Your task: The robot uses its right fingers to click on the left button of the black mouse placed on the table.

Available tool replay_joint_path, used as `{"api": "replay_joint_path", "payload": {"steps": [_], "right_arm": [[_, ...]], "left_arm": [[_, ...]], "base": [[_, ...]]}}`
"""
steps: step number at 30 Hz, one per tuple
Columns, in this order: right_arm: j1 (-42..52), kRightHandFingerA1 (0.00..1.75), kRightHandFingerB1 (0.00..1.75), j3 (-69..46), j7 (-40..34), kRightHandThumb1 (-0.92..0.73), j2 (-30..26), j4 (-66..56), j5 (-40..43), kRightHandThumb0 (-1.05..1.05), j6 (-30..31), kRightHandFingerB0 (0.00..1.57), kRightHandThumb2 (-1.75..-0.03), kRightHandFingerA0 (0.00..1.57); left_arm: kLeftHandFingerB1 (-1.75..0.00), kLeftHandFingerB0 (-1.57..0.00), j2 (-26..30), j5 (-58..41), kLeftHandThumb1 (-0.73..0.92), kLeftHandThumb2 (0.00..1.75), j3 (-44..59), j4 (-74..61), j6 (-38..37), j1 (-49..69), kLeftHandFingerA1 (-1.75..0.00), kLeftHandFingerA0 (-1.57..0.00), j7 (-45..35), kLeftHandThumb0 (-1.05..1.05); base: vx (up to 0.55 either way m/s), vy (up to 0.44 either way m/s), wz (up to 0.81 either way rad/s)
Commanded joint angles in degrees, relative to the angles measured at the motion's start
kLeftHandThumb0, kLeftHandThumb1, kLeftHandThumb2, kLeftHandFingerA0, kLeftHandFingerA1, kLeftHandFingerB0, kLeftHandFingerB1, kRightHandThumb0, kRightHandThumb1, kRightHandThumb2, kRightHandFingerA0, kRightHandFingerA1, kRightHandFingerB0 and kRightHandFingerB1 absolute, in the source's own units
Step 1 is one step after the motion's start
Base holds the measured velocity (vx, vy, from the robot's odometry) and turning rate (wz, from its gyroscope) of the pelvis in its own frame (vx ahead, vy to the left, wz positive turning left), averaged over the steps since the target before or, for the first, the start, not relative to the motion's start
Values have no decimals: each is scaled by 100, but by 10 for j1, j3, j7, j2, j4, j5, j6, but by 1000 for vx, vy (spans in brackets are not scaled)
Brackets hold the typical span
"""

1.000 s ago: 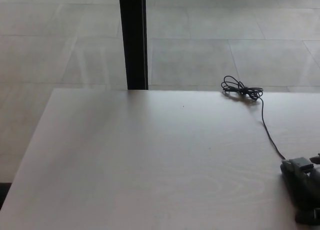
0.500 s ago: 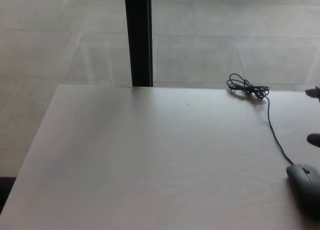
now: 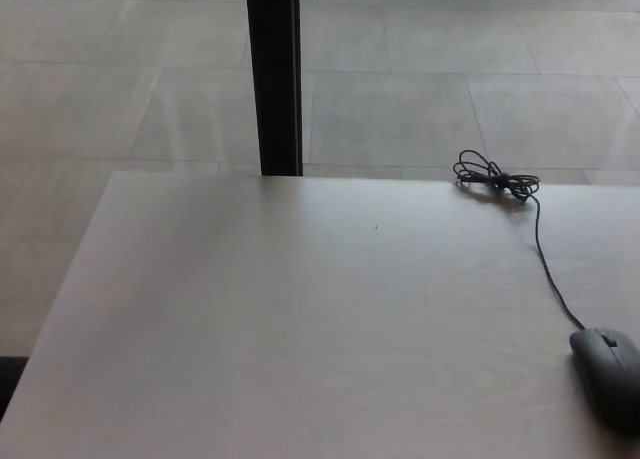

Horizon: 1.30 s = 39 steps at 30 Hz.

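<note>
Mouse at the right edge of the desk; no hand in view

The black mouse (image 3: pixel 609 375) rests on the desk (image 3: pixel 300 319) at the lower right of the head view, partly cut by the picture edge; its long axis runs from near to far, tilted slightly left, button end toward the far side; its cable (image 3: pixel 545 264) leads away to a coiled bundle (image 3: pixel 495 177) near the far edge; neither hand shows, so finger state cannot be told; the mouse lies on the robot's right side, so the right arm is judged the nearer; half a second ago dark fingertips showed at the right edge above the mouse; now they are gone; the mouse itself appears unmoved.
</note>
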Motion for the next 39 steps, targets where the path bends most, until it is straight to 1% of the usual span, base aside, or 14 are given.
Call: {"api": "replay_joint_path", "payload": {"steps": [1, 5, 6, 8, 11, 12, 13, 14, 20, 21, 25, 26, 31, 39], "right_arm": [[12, 38, 24, -36, 35, -73, -8, -34, 35, -95, 38, 1, -115, 0], [25, 43, 33, -76, 46, -72, -11, -65, 50, -97, 64, 11, -113, 0], [27, 51, 32, -85, 52, -88, -13, -68, 54, -90, 70, 9, -66, 0], [33, 42, 29, -104, 60, -73, -17, -73, 57, -98, 89, 12, -114, 1], [43, 43, 30, -153, 59, -72, -27, -54, 80, -92, 105, 10, -113, 0], [56, 47, 27, -190, 53, -88, -29, -44, 105, -86, 104, 12, -67, 4], [61, 47, 36, -216, 54, -67, -21, -43, 127, -89, 109, 10, -109, 4], [73, 47, 37, -240, 55, -66, -19, -43, 142, -86, 108, 7, -111, 0], [123, 67, 49, -348, 51, -73, 19, -27, 222, -101, 105, 2, -115, 2], [139, 79, 49, -384, 42, -86, 43, -20, 251, -93, 106, 9, -66, 25], [155, 91, 41, -458, 47, -66, 97, -26, 318, -65, 154, 0, -109, 74], [161, 70, 27, -477, 40, -86, 113, -14, 334, -77, 154, 16, -67, 72], [180, 58, 38, -535, 19, -72, 173, 4, 378, -75, 158, 8, -102, 46], [160, 66, 36, -639, -10, -75, 276, 29, 489, -70, 206, 7, -101, 54]], "left_arm": [[-46, -46, 9, -7, 92, 77, 1, 5, -6, 2, -63, -68, 2, -96], [-46, -50, 8, -9, 92, 77, 3, 3, -8, 2, -65, -73, 4, -93], [-51, -48, 8, -8, 81, 91, 1, 3, -8, 4, -68, -69, 4, -99], [-48, -49, 9, -7, 92, 79, 1, 6, -10, 4, -66, -73, 3, -93], [-57, -47, 10, -7, 76, 115, 1, 7, -12, 3, -70, -61, -4, -91], [-47, -47, 9, -4, 92, 79, -3, 5, -16, 5, -65, -67, -6, -96], [-47, -46, 9, -8, 92, 78, 1, 5, -12, 4, -65, -66, -7, -96], [-56, -45, 9, -8, 76, 115, 1, 5, -12, 3, -69, -59, -5, -91], [-46, -47, 9, 3, 92, 79, -9, 6, -20, 6, -63, -71, -10, -96], [-57, -49, 8, -3, 75, 114, -4, 7, -17, 3, -69, -64, -2, -91], [-45, -47, 10, -6, 92, 79, -2, 6, -6, 0, -63, -66, 2, -97], [-48, -49, 10, -6, 92, 76, -2, 6, -9, 1, -61, -63, -1, -95], [-55, -45, 6, -7, 74, 116, -1, 4, -12, 4, -67, -58, -6, -95], [-44, -45, 4, -5, 92, 77, -4, 6, -13, 3, -61, -67, -10, -96]], "base": [[0, 0, 0], [0, 0, 0], [0, 0, 0], [0, 0, 0], [0, 0, 0], [0, 0, 0], [0, 0, 0], [0, 0, 0], [0, 0, 0], [0, 0, 0], [0, 0, 0], [0, 0, 0], [0, 0, 0], [0, 0, 0]]}}
